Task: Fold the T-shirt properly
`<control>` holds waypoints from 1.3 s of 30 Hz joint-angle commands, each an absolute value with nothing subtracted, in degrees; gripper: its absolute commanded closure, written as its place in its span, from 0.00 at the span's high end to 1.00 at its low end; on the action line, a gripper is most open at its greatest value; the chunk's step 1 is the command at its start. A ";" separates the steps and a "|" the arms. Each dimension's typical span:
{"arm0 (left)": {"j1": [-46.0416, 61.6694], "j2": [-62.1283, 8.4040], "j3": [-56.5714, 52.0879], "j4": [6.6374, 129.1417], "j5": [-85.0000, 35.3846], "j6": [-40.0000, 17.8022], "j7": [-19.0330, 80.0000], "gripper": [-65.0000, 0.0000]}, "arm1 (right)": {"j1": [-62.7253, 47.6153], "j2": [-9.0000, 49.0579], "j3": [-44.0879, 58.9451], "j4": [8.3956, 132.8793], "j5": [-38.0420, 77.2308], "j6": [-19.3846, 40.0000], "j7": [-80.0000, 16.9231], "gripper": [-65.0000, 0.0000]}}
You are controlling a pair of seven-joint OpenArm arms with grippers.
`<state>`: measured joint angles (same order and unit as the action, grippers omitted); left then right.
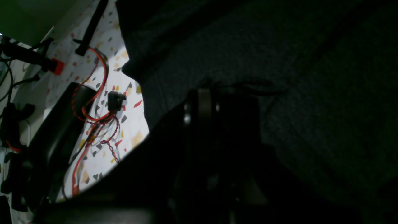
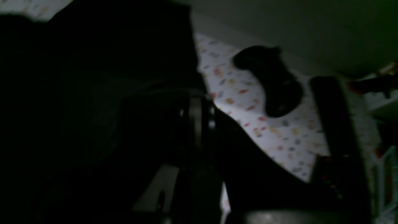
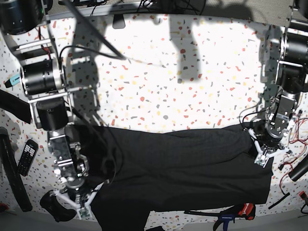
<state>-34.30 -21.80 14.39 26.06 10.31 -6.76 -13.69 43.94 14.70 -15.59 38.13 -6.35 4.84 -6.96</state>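
Two arms are bending over the speckled tabletop (image 3: 192,72), where the T-shirt (image 3: 192,163) is lying spread along the near edge. Right tool (image 3: 79,197) and left tool (image 3: 263,153) are each sitting at an end of the dark cloth with jaws together, though I cannot tell whether fabric is pinched. Beside the right arm a black remote (image 3: 27,157) is resting, red wires (image 1: 93,102) are trailing near the left, and cloth is filling much of both wrist views.

Looks like robotics lab: my arms bolted over speckled table (image 3: 192,57), loose red wires (image 1: 93,102) and cables around, remote (image 3: 27,156) at edge
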 commanded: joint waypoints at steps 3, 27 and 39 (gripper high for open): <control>-36.21 -22.59 14.09 26.81 9.87 -6.20 -15.05 0.00 | 46.52 13.78 -15.35 38.94 -7.86 6.44 -3.68 0.08; -36.36 -22.59 14.09 26.81 10.07 -4.19 -16.32 0.00 | 46.13 12.67 -15.33 38.92 -10.22 6.94 -2.07 0.56; -36.36 -22.87 14.09 26.81 10.04 1.52 -16.36 0.00 | 46.11 12.69 -15.33 38.92 -10.24 7.01 -4.03 0.56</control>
